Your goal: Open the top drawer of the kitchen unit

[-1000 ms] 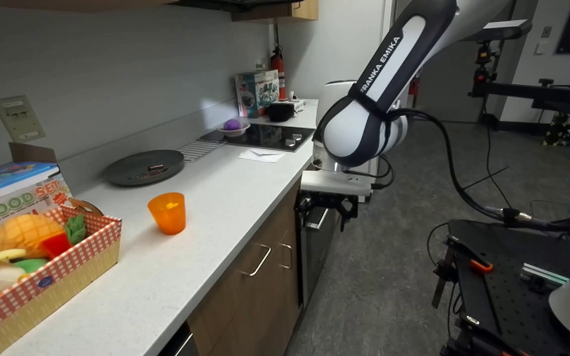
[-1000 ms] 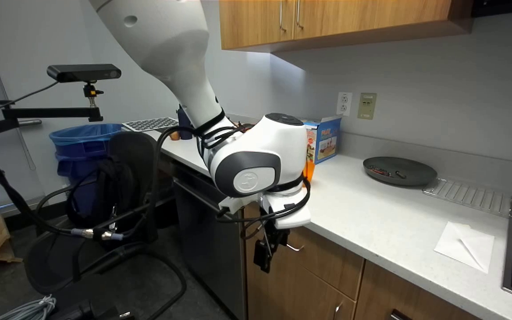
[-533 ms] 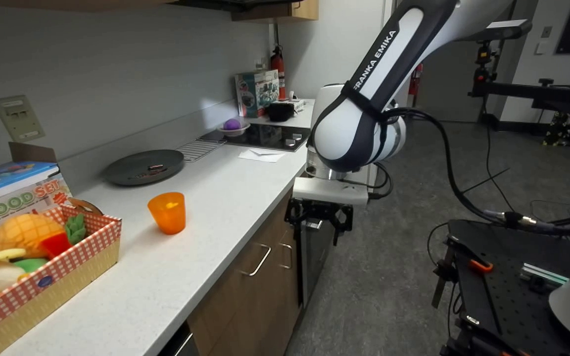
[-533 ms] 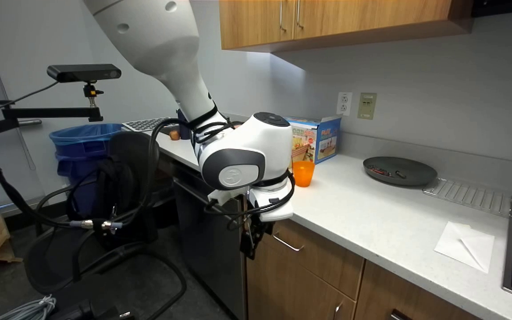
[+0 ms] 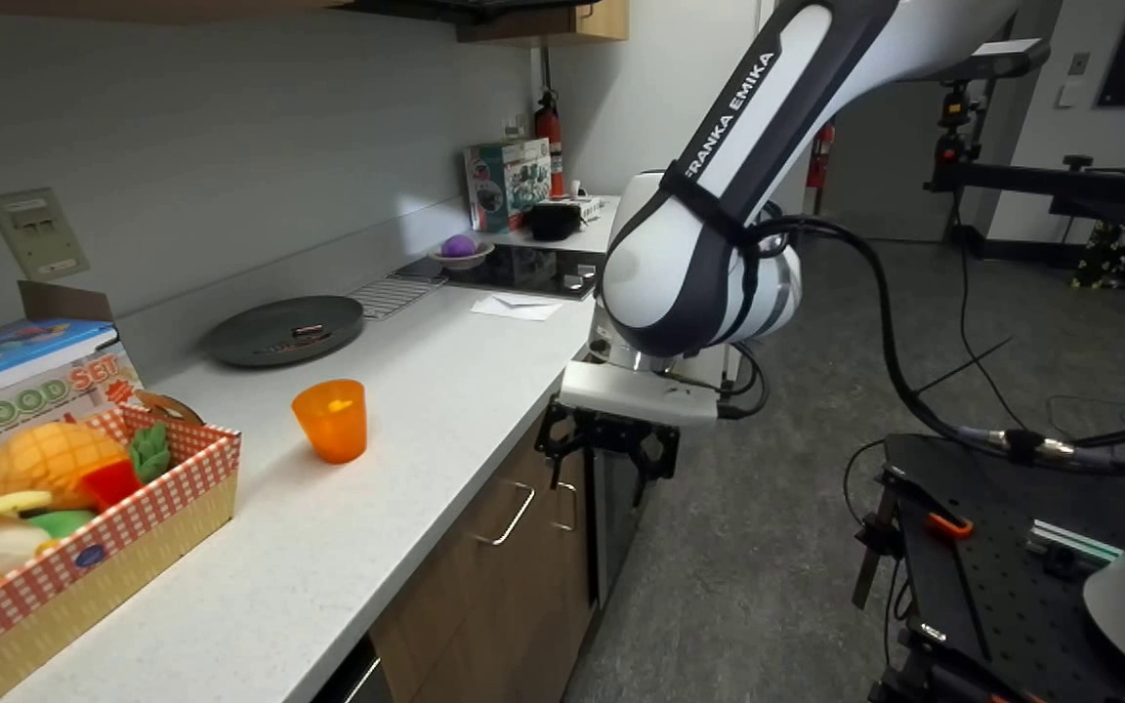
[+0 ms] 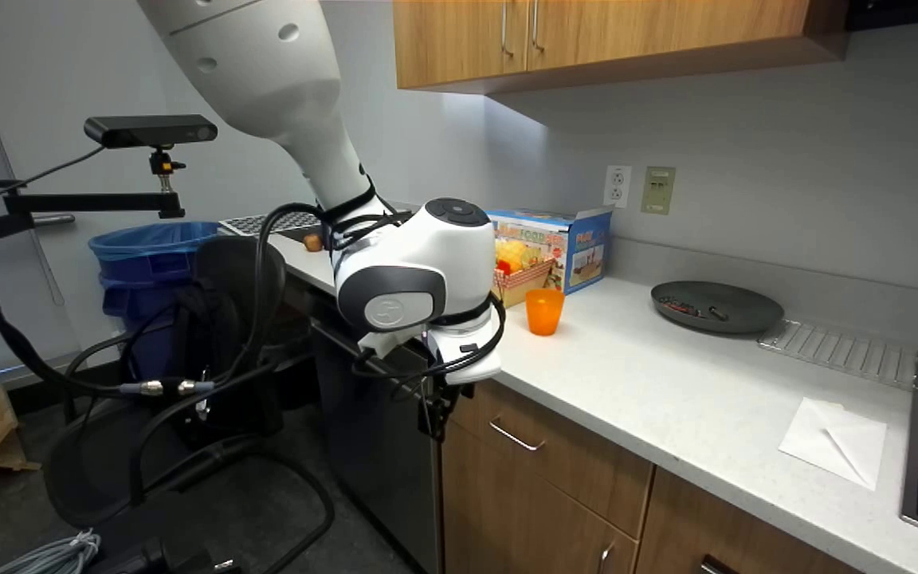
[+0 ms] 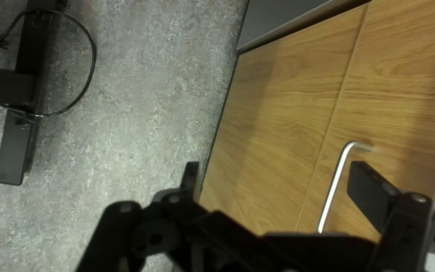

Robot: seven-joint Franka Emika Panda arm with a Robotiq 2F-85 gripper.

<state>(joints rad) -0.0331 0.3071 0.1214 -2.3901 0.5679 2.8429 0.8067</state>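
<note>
The end effector (image 5: 597, 493) is hanging near the front of the top drawer (image 6: 570, 461), its jaws standing apart and gripping nothing, presumably for straddling the silver handle (image 7: 333, 187). The drawer is sitting closed beneath the tabletop (image 6: 650, 383), so pulling is presumably awaiting a grip.

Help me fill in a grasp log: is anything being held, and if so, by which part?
Nothing is held: the jaws stand open, and the handle of the top drawer shows between them in the wrist view, ungripped.
</note>
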